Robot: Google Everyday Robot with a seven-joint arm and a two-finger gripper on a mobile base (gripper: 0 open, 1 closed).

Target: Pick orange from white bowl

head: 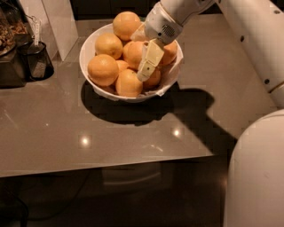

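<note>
White bowl sits far centre on the grey worktop, casting a dark shadow on its near side. It is heaped with oranges; the top orange is at the far side of the pile. A crinkled liner shows at the right rim. The gripper hangs over the pile's right half, angled down and left; contact with the fruit is unclear. The white arm enters from the far right. A dark container stands far left.
</note>
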